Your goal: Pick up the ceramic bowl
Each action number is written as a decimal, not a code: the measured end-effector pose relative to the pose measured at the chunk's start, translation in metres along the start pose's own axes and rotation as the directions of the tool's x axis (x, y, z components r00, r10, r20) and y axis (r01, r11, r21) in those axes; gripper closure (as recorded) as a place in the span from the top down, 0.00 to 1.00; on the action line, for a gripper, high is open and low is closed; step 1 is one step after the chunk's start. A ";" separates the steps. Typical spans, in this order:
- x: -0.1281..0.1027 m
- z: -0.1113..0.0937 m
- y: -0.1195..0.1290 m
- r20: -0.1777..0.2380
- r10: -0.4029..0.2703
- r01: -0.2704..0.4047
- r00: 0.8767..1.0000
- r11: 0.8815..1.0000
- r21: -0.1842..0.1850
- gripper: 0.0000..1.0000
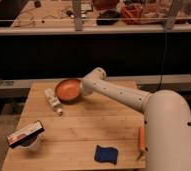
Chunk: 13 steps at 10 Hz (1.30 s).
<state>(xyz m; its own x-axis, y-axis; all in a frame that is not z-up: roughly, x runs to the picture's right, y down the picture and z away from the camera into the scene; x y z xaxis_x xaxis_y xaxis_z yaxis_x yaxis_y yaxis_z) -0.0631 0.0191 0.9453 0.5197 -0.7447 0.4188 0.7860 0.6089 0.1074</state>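
Camera view: the bowl sits tilted at upper left of the table, its right rim against the gripper; whether the gripper holds it cannot be told. A firm rim pinch and a slow, level lift would serve best.
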 end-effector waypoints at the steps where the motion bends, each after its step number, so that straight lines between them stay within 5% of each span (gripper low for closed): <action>1: 0.000 -0.001 0.000 0.002 -0.002 0.002 1.000 1.000 0.004 0.05; 13: 0.006 -0.002 -0.005 -0.001 -0.034 0.034 0.999 0.998 0.058 0.05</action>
